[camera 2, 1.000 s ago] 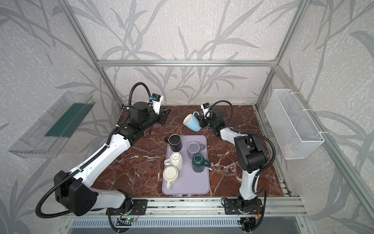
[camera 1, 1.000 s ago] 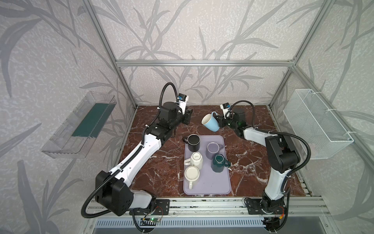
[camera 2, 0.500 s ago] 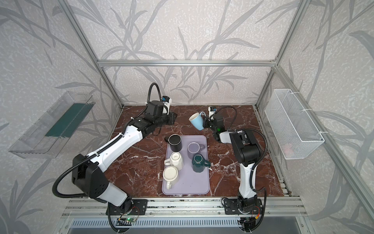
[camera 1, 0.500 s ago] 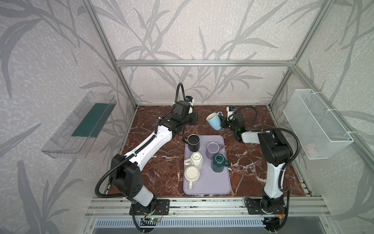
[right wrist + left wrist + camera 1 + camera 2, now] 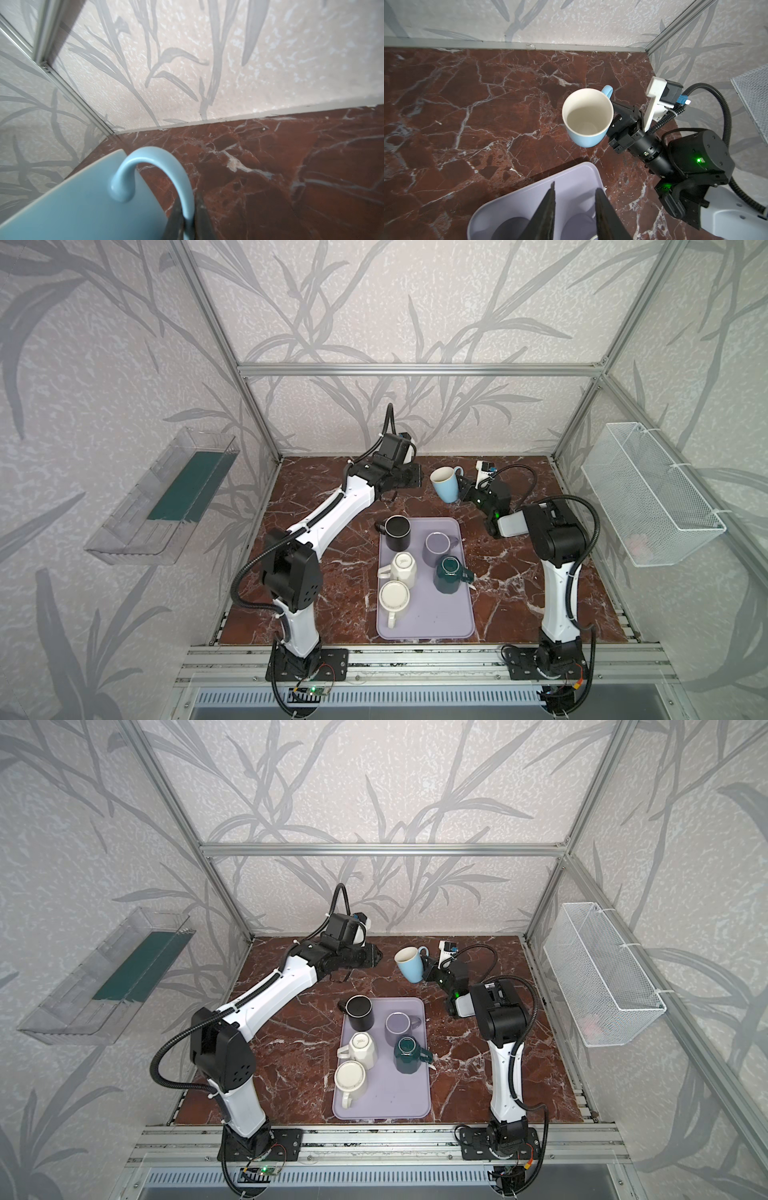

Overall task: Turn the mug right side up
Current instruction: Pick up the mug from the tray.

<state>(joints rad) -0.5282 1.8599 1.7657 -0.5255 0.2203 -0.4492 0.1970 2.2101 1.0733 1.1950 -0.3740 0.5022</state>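
6 mugs, 1 tray, 2 arms. The blue mug point(image 5: 444, 485) hangs clear of the table point(image 5: 519, 593) near its far edge, tilted, mouth up. The right claw point(image 5: 188, 207) is clamped on its handle point(image 5: 166, 164). The left claw point(image 5: 575, 207) stands apart and empty, near the table's far edge, left of the blue mug.

The lilac tray point(image 5: 449, 626) at the table's middle carries 5 mugs: black point(image 5: 397, 533), lilac point(image 5: 438, 547), white point(image 5: 403, 568), green point(image 5: 448, 574) and cream point(image 5: 394, 598). The white one shows its base.

The table is red-brown marble inside a metal frame with leaf-print walls. 1 clear bin point(image 5: 158, 506) with a green sheet hangs on the left wall, 1 wire basket point(image 5: 648, 493) on the right.
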